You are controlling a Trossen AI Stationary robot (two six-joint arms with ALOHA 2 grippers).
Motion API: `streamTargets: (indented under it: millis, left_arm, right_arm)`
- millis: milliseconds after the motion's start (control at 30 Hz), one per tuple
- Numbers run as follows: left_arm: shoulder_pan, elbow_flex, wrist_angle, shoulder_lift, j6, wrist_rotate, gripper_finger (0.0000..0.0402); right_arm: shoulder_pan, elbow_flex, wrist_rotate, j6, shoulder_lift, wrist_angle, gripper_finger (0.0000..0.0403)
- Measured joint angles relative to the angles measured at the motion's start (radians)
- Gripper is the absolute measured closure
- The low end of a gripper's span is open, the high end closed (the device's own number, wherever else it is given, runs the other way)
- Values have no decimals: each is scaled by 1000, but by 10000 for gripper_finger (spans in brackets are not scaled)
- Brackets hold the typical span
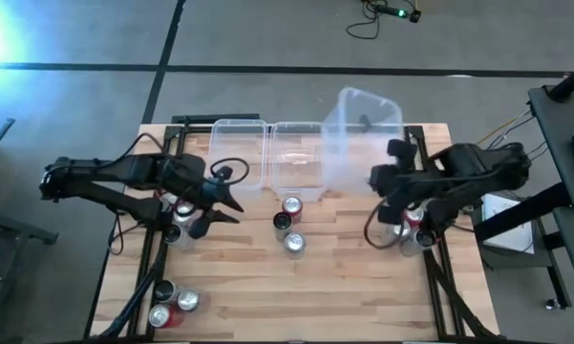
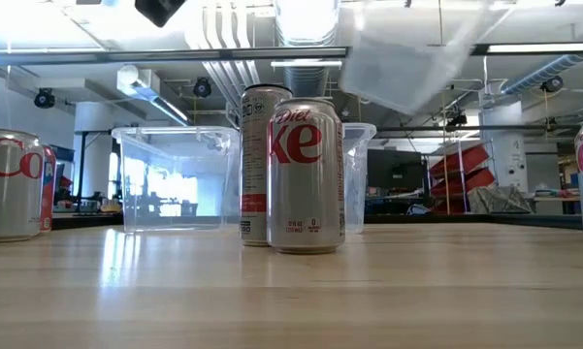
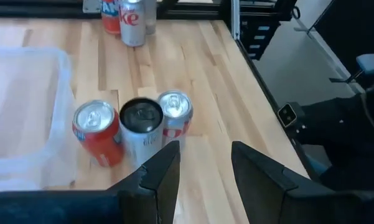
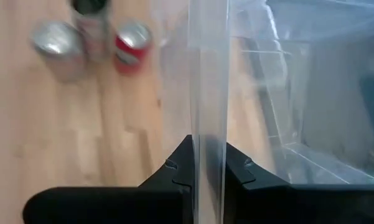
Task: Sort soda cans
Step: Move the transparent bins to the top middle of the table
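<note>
Three soda cans stand upright mid-table: a red one (image 1: 291, 205), a black one (image 1: 283, 223) and a silver one (image 1: 294, 243). The left wrist view shows them as red (image 3: 97, 132), black-topped (image 3: 142, 127) and silver (image 3: 175, 115). My left gripper (image 1: 227, 208) (image 3: 205, 165) is open, to their left and apart from them. My right gripper (image 1: 374, 178) (image 4: 208, 167) is shut on a clear plastic bin (image 1: 359, 134), which is raised and tilted over the table's far right. In the low view a silver Diet Coke can (image 2: 307, 174) stands nearest, and the raised bin (image 2: 407, 58) shows above it. My right gripper pinches the clear bin's thin wall (image 4: 209, 134) between its two fingers, one finger (image 4: 177, 171) on either face, at the wall's edge. The bin is lifted clear of the table and tilted, its hollow body (image 4: 311, 93) reaching beyond the fingers.
Two more clear bins (image 1: 239, 153) (image 1: 296, 158) rest side by side at the far edge. Cans stand under the left arm (image 1: 177, 220), near the near-left corner (image 1: 172, 301) and under the right arm (image 1: 411, 229). Bare wood lies along the near middle (image 1: 306, 296).
</note>
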Motion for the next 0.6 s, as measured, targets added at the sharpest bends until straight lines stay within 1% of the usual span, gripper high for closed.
streamTargets:
  millis: [133,233,333,467,533,600]
  left_arm:
    - [-1,0,-23,-17,-16,-35,272]
    - [-1,0,-21,-21,-13,-44,272]
    - [-1,0,-20,-18,-3,-79,272]
    - [0,0,-11,-3,11,-110,272]
    - [0,0,4,3,13,-114,272]
    - [0,0,17,7,17,-115,272]
  right_arm:
    - [-60,-131,11,-1,-89,0,380]
    - [-109,-238,-30,-64,-127,2,380]
    - [-154,-336,-74,-127,-128,7,380]
    - [-214,-444,-128,-174,-96,34,380]
    - [-249,-495,-175,-200,-87,94,380]
    - [-292,-545,-233,-243,-86,194,380]
